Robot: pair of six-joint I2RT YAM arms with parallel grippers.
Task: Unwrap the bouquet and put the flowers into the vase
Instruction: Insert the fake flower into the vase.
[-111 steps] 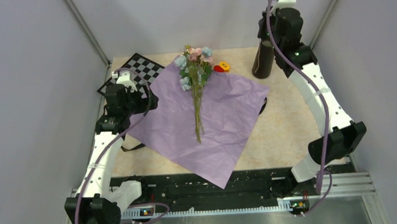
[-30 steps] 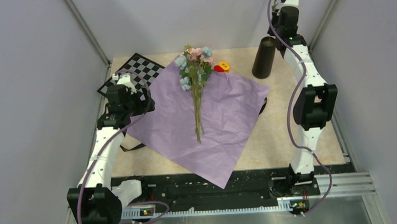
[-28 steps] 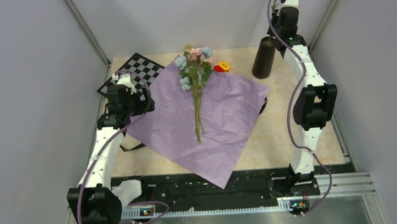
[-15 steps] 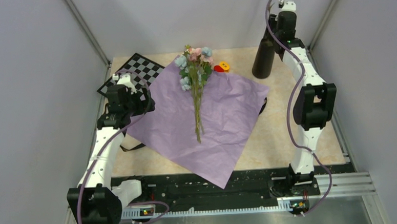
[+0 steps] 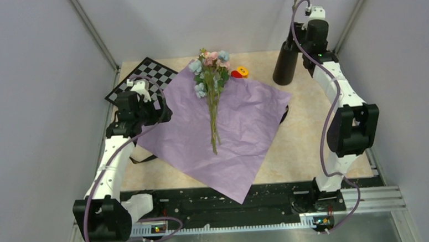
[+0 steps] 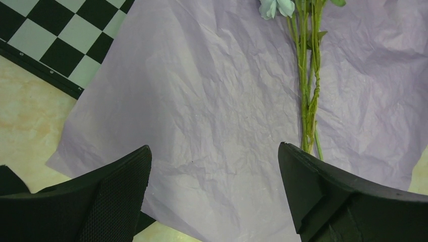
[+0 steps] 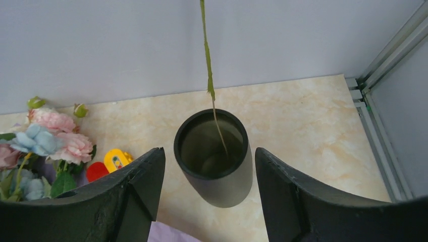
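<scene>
Top: flowers point(image 5: 211, 93) lie flat on spread lilac paper point(image 5: 241, 136), mid-desk point(image 5: 308, 144); vase point(image 5: 284, 63) upright at far right.
Left wrist: left pincer point(image 6: 214, 148) wide apart above paper, gripping nothing.
Right wrist: right pincer point(image 7: 209, 151) apart, flanking vase; lone stem point(image 7: 207, 65) stands inside vase.

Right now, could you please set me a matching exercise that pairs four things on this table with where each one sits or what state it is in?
Things:
1. vase
2. bunch of flowers
3. checkered board
4. red-and-yellow toy block

Places or states:
A. lying across the spread lilac paper
B. just right of the blooms
C. one thin green stem standing in it
D. far left, partly under the paper's edge

Pairs: 1-C, 2-A, 3-D, 4-B.
</scene>
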